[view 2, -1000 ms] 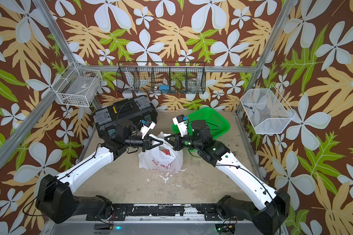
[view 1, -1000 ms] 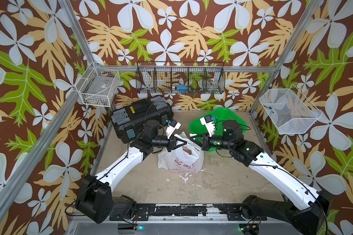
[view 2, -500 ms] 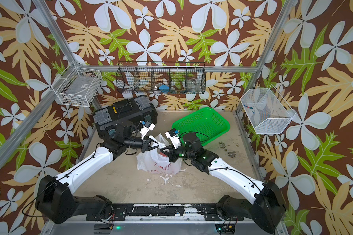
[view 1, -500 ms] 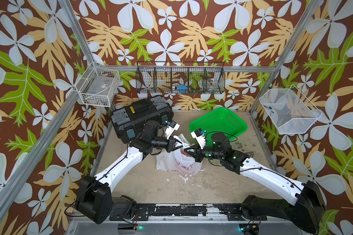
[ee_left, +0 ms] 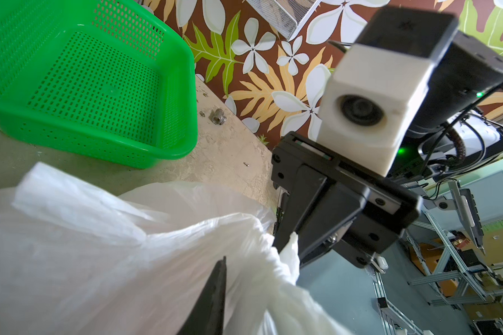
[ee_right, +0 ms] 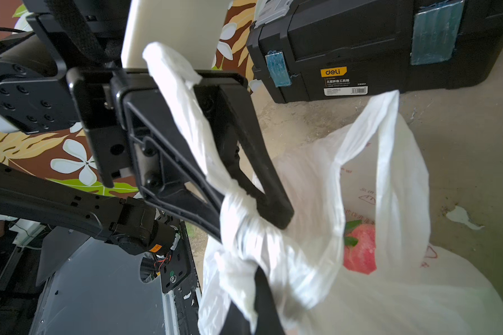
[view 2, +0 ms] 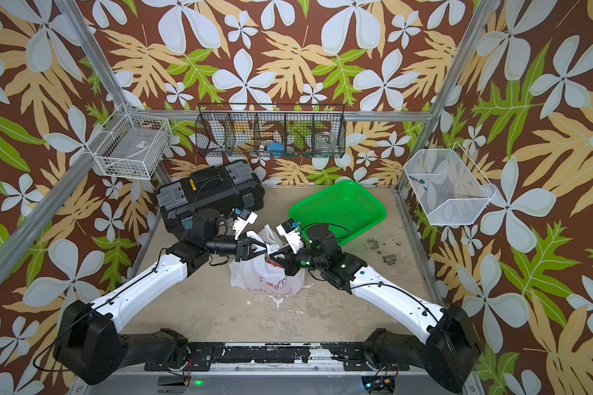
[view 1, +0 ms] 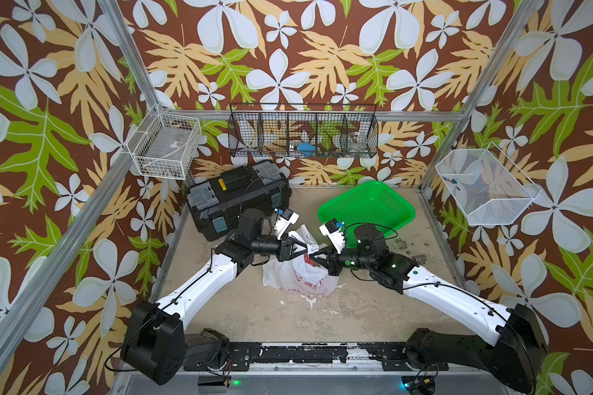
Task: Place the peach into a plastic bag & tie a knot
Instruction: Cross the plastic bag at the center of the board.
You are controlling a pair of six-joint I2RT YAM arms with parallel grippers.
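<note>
The white plastic bag [view 1: 298, 277] sits on the floor between both arms, its red print facing the front. Inside it the pink-red peach [ee_right: 359, 249] with a green leaf shows through the mouth. The handles twist into a bunch, the knot [ee_right: 238, 211], with one strap end [ee_right: 172, 66] lying over the left gripper. My left gripper [view 1: 306, 249] stands open with the twisted strap running between its fingers [ee_right: 273, 203]. My right gripper [view 1: 317, 254] is shut on the handle plastic just beside the knot, tip to tip with the left one.
A green perforated basket [view 1: 367, 208] lies behind the right arm. A black toolbox [view 1: 237, 195] stands behind the left arm. Wire baskets [view 1: 165, 150] hang on the walls. A small metal fitting [view 2: 389, 259] and white scraps [view 1: 310, 302] lie on the floor.
My right arm has come down at the bag, its gripper staying close to the left one. The left gripper's jaws have parted.
</note>
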